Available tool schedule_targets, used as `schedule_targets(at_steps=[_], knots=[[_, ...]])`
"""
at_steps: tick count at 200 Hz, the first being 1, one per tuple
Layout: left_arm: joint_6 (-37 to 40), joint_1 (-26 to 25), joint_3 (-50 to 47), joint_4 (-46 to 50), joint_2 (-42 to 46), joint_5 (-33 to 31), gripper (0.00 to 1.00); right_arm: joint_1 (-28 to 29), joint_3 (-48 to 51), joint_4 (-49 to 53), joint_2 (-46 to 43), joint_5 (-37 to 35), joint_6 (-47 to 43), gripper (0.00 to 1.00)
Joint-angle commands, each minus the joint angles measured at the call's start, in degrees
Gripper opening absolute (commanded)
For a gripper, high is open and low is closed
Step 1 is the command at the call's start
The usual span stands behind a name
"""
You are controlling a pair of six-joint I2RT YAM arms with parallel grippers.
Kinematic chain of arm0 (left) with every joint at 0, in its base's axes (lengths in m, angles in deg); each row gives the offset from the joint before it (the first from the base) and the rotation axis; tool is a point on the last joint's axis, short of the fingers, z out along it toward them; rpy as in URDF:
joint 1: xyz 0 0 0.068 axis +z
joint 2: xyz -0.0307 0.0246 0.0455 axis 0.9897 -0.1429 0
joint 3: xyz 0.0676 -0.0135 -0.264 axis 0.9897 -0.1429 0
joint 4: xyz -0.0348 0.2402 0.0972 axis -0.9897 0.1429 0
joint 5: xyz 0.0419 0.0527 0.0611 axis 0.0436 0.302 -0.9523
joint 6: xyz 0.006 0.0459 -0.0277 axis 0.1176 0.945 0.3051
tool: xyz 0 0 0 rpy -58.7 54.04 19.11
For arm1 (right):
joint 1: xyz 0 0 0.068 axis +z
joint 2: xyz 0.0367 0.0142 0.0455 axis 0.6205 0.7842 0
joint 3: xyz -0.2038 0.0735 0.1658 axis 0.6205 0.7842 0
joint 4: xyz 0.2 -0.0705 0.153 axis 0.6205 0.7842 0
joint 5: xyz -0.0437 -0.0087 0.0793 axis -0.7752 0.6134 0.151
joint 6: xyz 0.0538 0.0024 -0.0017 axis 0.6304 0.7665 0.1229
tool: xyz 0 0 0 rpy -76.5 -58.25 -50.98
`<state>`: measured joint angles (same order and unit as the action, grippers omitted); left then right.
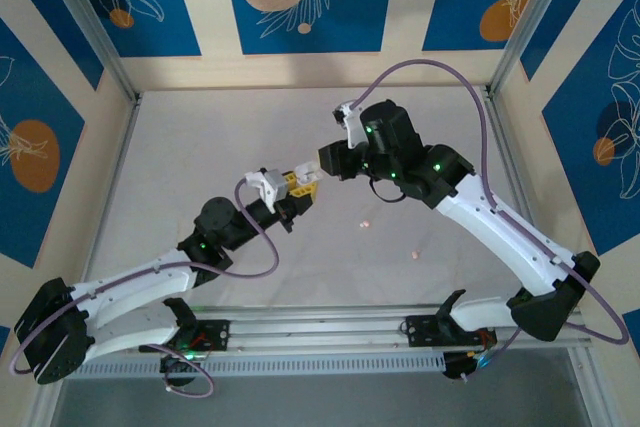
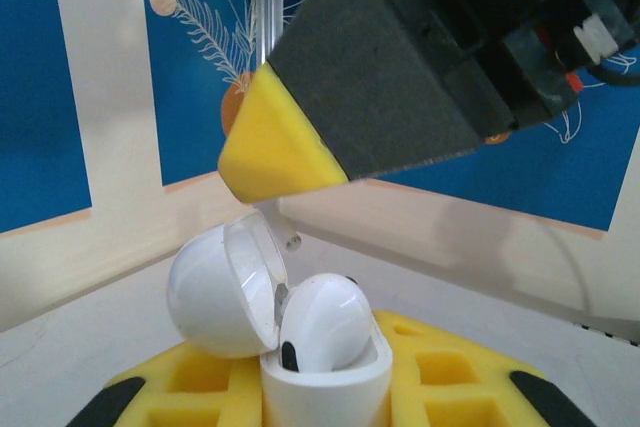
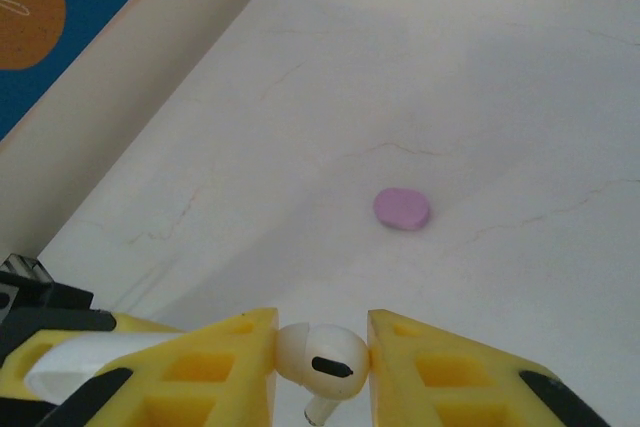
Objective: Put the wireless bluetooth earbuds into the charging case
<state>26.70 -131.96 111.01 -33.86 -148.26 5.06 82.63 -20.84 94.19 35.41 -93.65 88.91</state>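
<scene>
My left gripper (image 2: 322,399) is shut on a white charging case (image 2: 330,379) held upright, its lid (image 2: 212,292) swung open to the left. One white earbud (image 2: 325,322) sits in the case. My right gripper (image 3: 320,347) is shut on a second white earbud (image 3: 322,357), stem pointing down. In the left wrist view the right gripper's yellow fingertip (image 2: 275,147) hangs just above the open case, and the held bud's stem (image 2: 290,240) pokes out below it. Seen from above, the left gripper (image 1: 292,190) and right gripper (image 1: 322,161) meet mid-table.
A pale purple pebble-shaped case (image 3: 402,208) lies on the white tabletop (image 3: 480,77) beyond the right gripper. Two tiny peach-pink buds (image 1: 365,223) (image 1: 412,252) lie on the table in front of the right arm. Walls enclose the table on three sides.
</scene>
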Motion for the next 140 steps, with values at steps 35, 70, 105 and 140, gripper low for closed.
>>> schedule_targets(at_steps=[35,70,105,140], knots=[[-1.7,-0.6,2.4,-3.4,-0.1,-0.2,0.22,0.9,3.5,-6.1,-4.4,1.5,-1.6,0.29],[-2.2,-0.6,2.5,-3.2,0.0,-0.9,0.22,1.5,5.1,-8.2,-6.0,1.4,-1.8,0.28],[-3.0,-0.6,2.8,-3.4,0.2,-1.0,0.22,2.7,5.9,-10.0,-6.4,2.0,-3.0,0.28],[-3.5,-0.6,2.8,-3.6,0.2,-1.1,0.22,4.0,6.4,-10.6,-6.2,0.7,-4.2,0.28]])
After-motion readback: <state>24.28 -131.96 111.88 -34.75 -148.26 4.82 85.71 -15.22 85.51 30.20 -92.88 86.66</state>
